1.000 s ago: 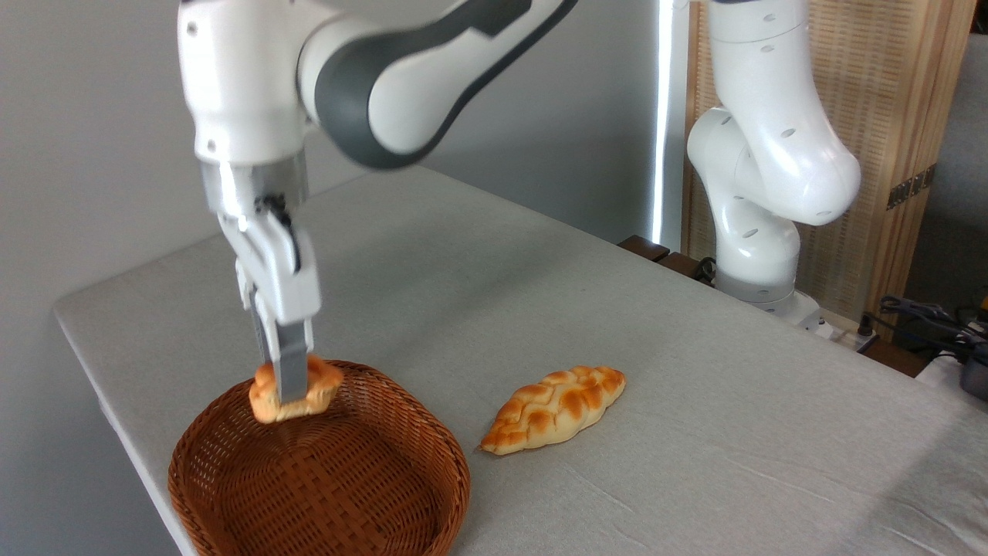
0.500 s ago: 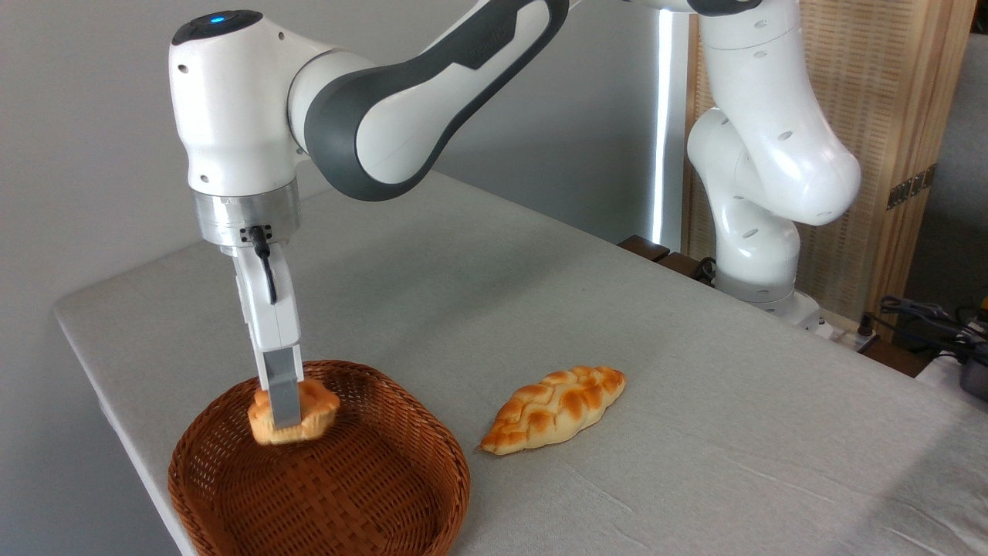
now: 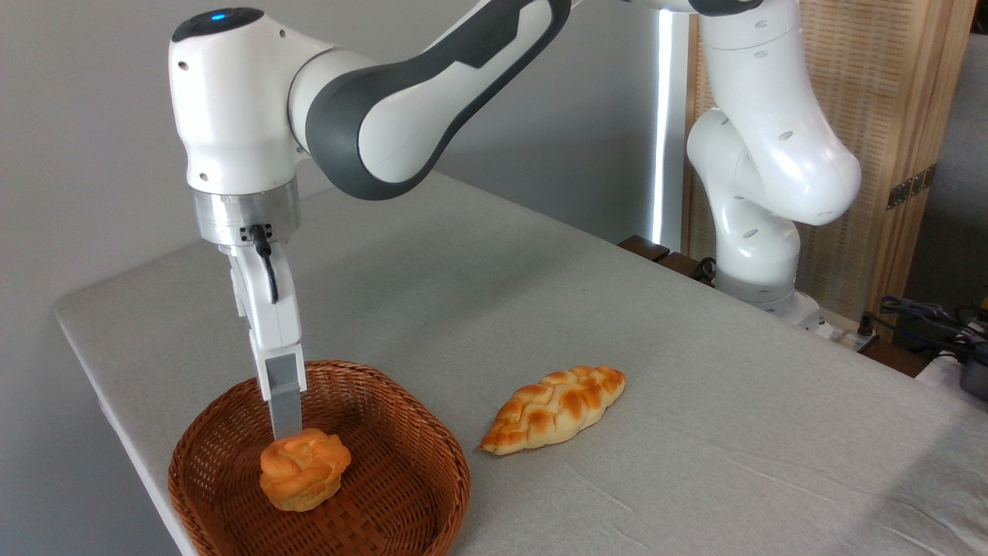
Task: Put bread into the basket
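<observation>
One bun down in the basket

One bread lies on the woven floor of the basket, near its middle, swirled top up. My tool hangs straight above it, at the bun's 12 o'clock, holding nothing; I see only one grey finger edge-on, its tip just above the bun, so I cannot tell how wide the jaws stand. A braided loaf rests on the grey surface at the basket's 3 o'clock, apart from the rim.
</observation>
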